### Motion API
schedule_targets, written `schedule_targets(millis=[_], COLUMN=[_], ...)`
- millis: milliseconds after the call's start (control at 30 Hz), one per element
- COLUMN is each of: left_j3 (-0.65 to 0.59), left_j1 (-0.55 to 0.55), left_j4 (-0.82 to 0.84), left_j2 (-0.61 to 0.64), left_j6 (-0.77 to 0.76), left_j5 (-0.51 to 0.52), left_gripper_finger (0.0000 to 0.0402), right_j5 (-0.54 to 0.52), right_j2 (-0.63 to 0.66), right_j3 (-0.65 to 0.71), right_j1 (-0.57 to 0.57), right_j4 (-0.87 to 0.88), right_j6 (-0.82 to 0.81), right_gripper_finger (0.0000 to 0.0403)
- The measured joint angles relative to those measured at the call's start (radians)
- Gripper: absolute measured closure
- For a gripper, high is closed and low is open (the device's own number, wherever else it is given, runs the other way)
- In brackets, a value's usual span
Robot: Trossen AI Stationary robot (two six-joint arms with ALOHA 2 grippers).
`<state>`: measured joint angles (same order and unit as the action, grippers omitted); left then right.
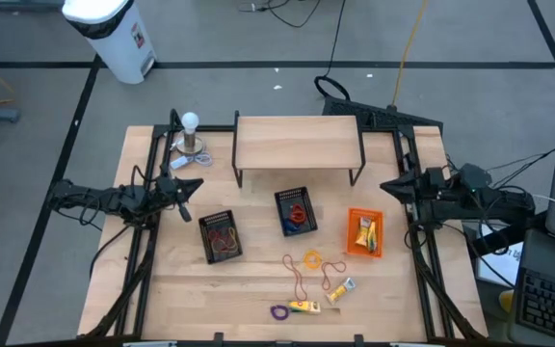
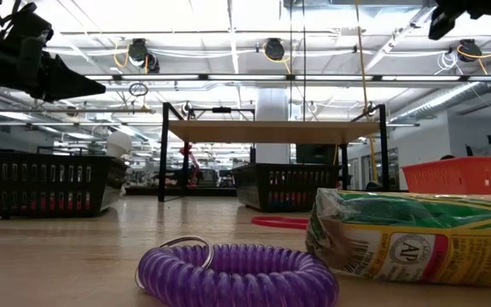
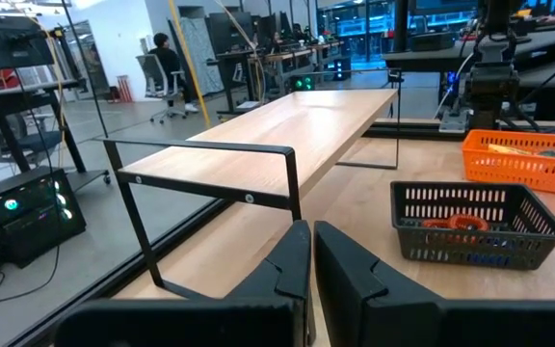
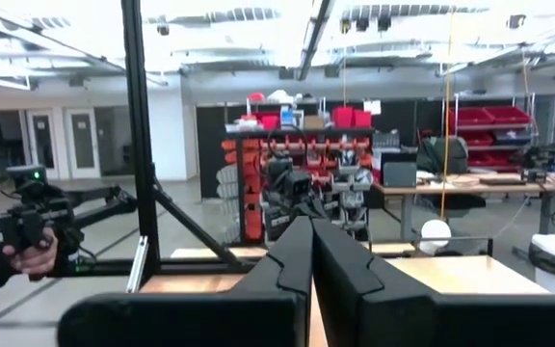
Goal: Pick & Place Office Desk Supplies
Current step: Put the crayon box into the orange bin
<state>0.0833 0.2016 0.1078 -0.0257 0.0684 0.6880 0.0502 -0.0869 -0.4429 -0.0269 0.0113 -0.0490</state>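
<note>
Loose supplies lie at the table's near middle: a yellow-orange loop [image 1: 333,269], thin red loops [image 1: 298,280], a purple coil [image 1: 279,311] [image 2: 237,275], a yellow packet [image 1: 305,307] [image 2: 416,239] and a yellow tube [image 1: 340,289]. My left gripper [image 1: 197,185] [image 3: 312,226] hangs shut above the table's left edge, pointing toward the middle. My right gripper [image 1: 385,186] [image 4: 311,222] hangs shut above the right edge, tipped slightly upward. Neither has anything between its fingers.
A black basket [image 1: 221,236] holds red and orange loops. A second black basket [image 1: 296,210] [image 3: 475,224] holds red and blue items. An orange basket [image 1: 365,233] holds yellow packets. A wooden shelf riser [image 1: 298,143] stands at the far middle, and a white ball-topped stand [image 1: 191,135] at the far left.
</note>
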Motion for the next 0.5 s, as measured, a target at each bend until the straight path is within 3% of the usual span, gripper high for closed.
schedule_targets(millis=[200,400,500], left_j3=[0.000,0.000,0.000], left_j1=[0.000,0.000,0.000], left_j4=[0.001,0.024,0.041], left_j2=[0.000,0.000,0.000], left_j6=[-0.081,-0.067,-0.072], left_j5=[-0.037,-0.272,-0.289], left_gripper_finger=[0.0380,0.0380,0.0380], right_j5=[-0.021,-0.048,-0.047], right_j2=[0.085,0.082,0.085], right_j3=[0.068,0.120,0.162], right_j1=[0.000,0.000,0.000], right_j4=[0.070,0.113,0.091], right_j6=[-0.003,-0.019,-0.033], right_gripper_finger=[0.0403,0.0403,0.0403])
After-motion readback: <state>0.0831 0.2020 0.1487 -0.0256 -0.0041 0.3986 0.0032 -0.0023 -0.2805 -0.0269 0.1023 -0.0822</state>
